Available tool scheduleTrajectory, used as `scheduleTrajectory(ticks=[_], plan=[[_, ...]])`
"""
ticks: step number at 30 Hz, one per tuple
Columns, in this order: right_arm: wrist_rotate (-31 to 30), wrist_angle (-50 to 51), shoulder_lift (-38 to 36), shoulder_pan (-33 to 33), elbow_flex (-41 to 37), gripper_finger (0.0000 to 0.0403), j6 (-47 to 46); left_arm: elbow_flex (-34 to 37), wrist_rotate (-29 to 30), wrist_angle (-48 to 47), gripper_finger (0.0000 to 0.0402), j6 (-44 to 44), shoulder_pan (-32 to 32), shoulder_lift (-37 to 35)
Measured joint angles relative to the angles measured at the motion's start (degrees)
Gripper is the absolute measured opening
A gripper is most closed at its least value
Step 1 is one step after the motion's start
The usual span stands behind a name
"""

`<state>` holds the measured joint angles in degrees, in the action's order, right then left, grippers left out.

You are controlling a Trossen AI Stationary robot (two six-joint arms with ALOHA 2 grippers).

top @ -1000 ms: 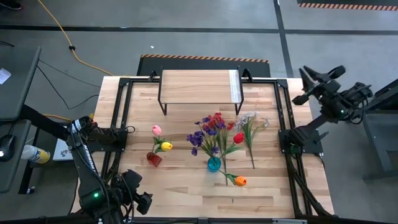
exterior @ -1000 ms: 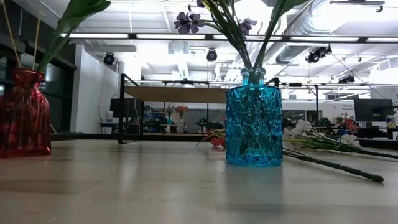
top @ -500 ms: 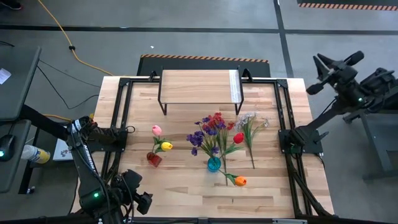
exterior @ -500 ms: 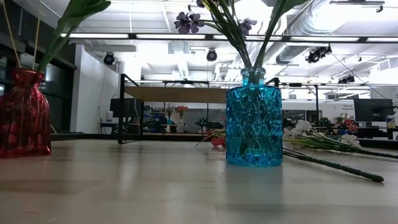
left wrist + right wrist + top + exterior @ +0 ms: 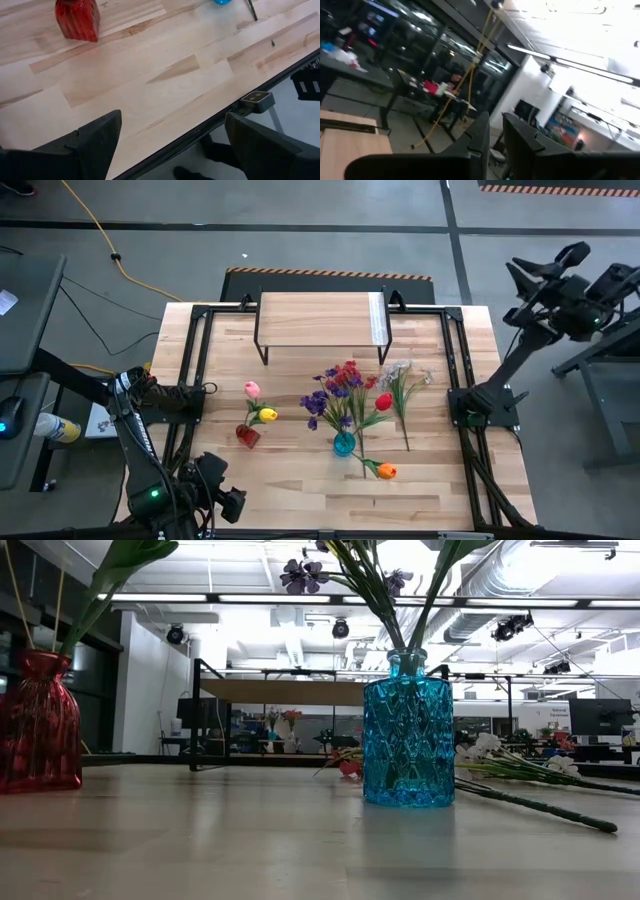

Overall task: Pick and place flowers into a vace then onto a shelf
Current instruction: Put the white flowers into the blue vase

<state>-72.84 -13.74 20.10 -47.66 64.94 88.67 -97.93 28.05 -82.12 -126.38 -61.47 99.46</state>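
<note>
The right gripper [image 5: 548,264] was raised off the table's right edge, its fingers [image 5: 485,131] nearly closed and holding nothing. The left gripper [image 5: 167,140] hung at the table's near left corner, fingers spread wide and empty. The blue vase [image 5: 344,444] stood on the table [image 5: 440,490] holding purple and red flowers [image 5: 338,390]. The red vase [image 5: 247,436] held a pink and a yellow tulip. A whitish spray [image 5: 402,380] lay on the tabletop and an orange tulip [image 5: 386,471] leaned out of the blue vase. The shelf [image 5: 320,318] stood at the far edge, bare.
</note>
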Motion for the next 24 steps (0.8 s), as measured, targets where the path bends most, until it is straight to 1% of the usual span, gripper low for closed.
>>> scheduleTrajectory(ticks=[5, 9, 15, 24], plan=[[-1.6, 4.5, 2.5, -6.0, 3.5, 0.0050, 3.7, 0.0, 0.2, 0.1, 0.0386, -1.2, 0.0, 0.0], [-2.9, 9.8, 4.1, -9.3, 6.8, 0.0049, 4.2, 0.0, 0.2, 0.2, 0.0388, -1.8, 0.0, 0.0], [-3.2, 11.5, 4.2, -9.8, 9.5, 0.0047, 3.8, 0.0, 0.2, 0.5, 0.0386, -3.1, 0.0, 0.0], [-3.3, 13.9, 4.2, -9.8, 7.4, 0.0047, 1.2, 0.0, 0.1, 1.0, 0.0386, -3.1, 0.0, 0.0]])
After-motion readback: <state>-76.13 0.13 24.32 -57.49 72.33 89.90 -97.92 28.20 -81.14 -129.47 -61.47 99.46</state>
